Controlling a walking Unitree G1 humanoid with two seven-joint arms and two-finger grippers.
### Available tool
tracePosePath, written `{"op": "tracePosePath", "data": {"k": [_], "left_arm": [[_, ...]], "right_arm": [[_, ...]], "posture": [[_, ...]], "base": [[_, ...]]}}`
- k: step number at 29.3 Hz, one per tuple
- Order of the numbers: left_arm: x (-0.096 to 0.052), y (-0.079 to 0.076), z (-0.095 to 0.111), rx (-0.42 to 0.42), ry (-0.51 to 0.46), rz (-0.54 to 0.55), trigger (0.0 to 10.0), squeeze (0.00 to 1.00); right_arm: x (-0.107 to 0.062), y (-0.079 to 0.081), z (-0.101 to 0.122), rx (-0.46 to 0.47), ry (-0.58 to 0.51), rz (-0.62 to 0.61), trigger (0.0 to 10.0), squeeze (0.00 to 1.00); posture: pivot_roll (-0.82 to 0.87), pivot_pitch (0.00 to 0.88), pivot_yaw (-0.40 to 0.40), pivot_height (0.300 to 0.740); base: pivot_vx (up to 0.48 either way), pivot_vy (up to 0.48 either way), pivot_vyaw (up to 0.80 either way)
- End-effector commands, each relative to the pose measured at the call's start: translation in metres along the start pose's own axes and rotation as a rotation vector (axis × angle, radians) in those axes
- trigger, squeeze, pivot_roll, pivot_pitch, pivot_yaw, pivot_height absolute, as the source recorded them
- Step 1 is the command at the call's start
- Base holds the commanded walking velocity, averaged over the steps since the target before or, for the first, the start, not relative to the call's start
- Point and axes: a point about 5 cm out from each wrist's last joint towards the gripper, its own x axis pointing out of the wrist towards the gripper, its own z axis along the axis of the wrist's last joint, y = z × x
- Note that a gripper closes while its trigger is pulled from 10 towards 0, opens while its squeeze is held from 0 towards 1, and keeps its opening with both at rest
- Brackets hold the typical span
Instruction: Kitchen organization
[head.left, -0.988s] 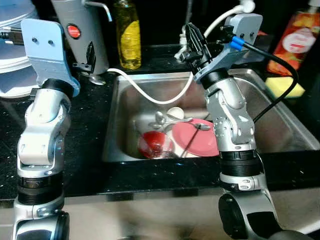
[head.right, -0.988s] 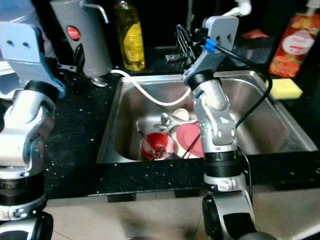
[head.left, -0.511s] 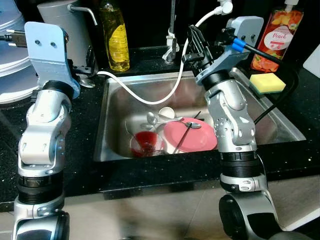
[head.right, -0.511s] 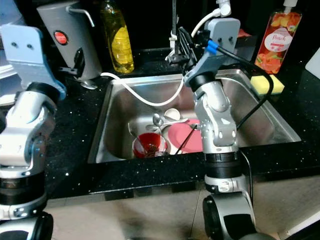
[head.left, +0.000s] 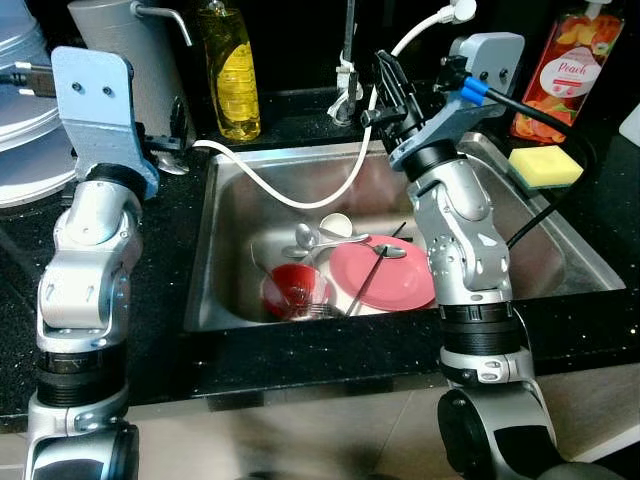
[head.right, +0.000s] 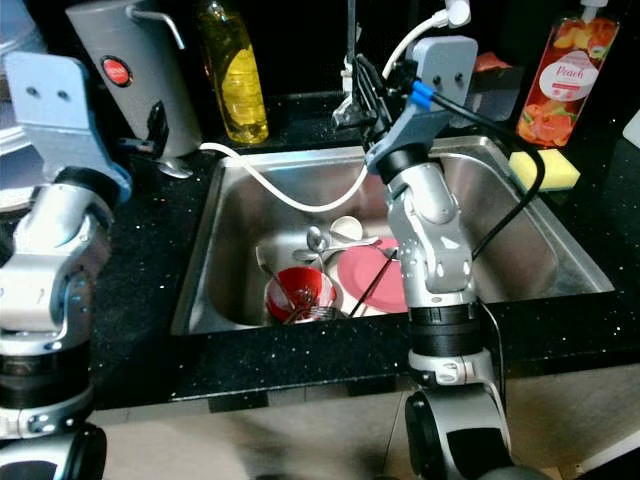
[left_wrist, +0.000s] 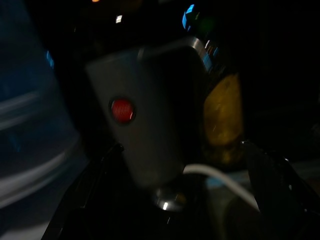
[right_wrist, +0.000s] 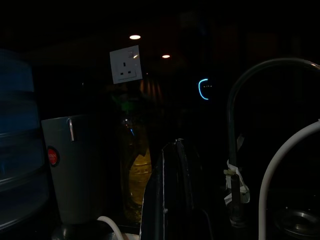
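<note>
glossy black speckled bench (head.left: 170, 250); rectangular steel sink (head.left: 540, 250) mid-frame holds round pink plate (head.left: 395, 280). right claw (head.left: 388, 82) clenched; left claw (left_wrist: 182, 200) released.

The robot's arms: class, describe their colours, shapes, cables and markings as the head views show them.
Both arms are built of rounded silver segments with black ribbed joint rings. Each wrist carries a pale blue-grey angular block. The left arm has two small dark dots on its block; the right arm has a blue connector with black cable. The right gripper has long, thin black fingers.
</note>
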Motion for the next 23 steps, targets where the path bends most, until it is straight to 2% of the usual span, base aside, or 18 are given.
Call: {"op": "tracePosePath", "data": {"k": [1, 4, 5, 6, 7, 10, 14, 19, 23], "left_arm": [[0.002, 0.014, -0.010, 0.013, 0.073, 0.045, 10.0, 0.00], [0.004, 0.021, -0.019, 0.014, 0.150, 0.045, 10.0, 0.00], [0.004, 0.023, -0.024, -0.012, 0.186, 0.043, 10.0, 0.00], [0.005, 0.029, -0.039, -0.066, 0.282, 0.028, 10.0, 0.00], [0.005, 0.029, -0.039, -0.066, 0.282, 0.028, 10.0, 0.00], [0.013, 0.039, -0.061, -0.115, 0.386, 0.012, 10.0, 0.00], [0.025, 0.046, -0.061, -0.210, 0.396, 0.044, 10.0, 0.00], [0.040, 0.056, -0.045, -0.281, 0.336, 0.116, 10.0, 0.00], [0.048, 0.059, -0.041, -0.255, 0.328, 0.130, 10.0, 0.00]], "right_arm": [[-0.001, 0.005, -0.002, 0.000, 0.012, 0.026, 10.0, 0.00], [-0.001, 0.006, -0.002, -0.005, 0.018, 0.040, 10.0, 0.00], [-0.002, 0.007, -0.002, -0.006, 0.020, 0.045, 10.0, 0.00], [-0.002, 0.008, -0.002, -0.009, 0.024, 0.056, 10.0, 0.00], [-0.002, 0.008, -0.002, -0.009, 0.024, 0.056, 10.0, 0.00], [-0.001, 0.009, -0.001, -0.013, 0.029, 0.070, 10.0, 0.00], [0.008, 0.001, 0.010, 0.082, 0.013, 0.030, 10.0, 0.00], [0.027, -0.023, 0.030, 0.223, -0.036, -0.066, 10.0, 0.00], [0.042, -0.020, 0.018, 0.128, 0.037, -0.014, 10.0, 0.00]], "posture": [[0.04, 0.000, 0.053, 0.740], [0.04, 0.000, 0.053, 0.740], [0.04, 0.000, 0.053, 0.740], [0.04, 0.000, 0.051, 0.740], [0.04, 0.000, 0.051, 0.740], [0.05, 0.014, 0.045, 0.740], [0.04, 0.032, 0.043, 0.740], [0.02, 0.039, 0.049, 0.740], [0.02, 0.041, 0.052, 0.740]], "base": [[0.000, 0.000, 0.00], [0.000, 0.000, 0.00], [0.000, 0.000, 0.00], [0.000, 0.000, 0.00], [0.000, 0.000, 0.00], [0.000, 0.000, 0.00], [0.000, 0.000, 0.00], [0.000, 0.000, 0.00], [0.000, 0.000, 0.00]]}}
